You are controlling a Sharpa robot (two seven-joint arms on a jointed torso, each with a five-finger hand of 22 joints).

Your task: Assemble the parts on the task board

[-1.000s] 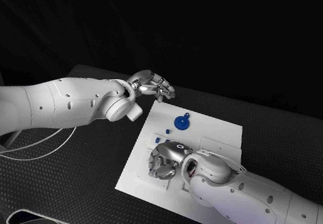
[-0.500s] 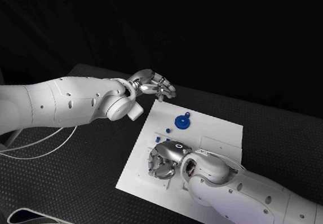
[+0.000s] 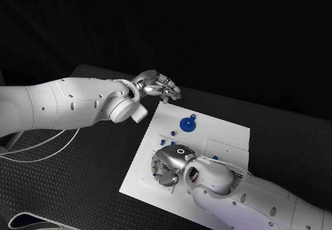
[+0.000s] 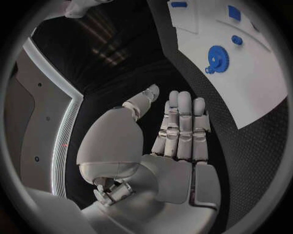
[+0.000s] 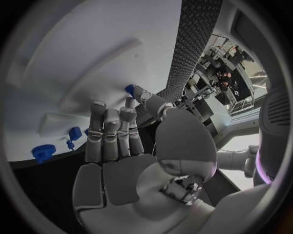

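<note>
Head view: left hand off the white board, right hand over its near half, blue gear behind. Left wrist: fingers straight, together, empty. Right wrist: fingers extended, small blue piece at thumb tip, hold unclear.

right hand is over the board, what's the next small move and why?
Probably lower the right hand a little to seat the small blue part at its fingertips onto the task board. The hand hangs low over the board's middle; the left hand waits open off the board's far corner.
</note>
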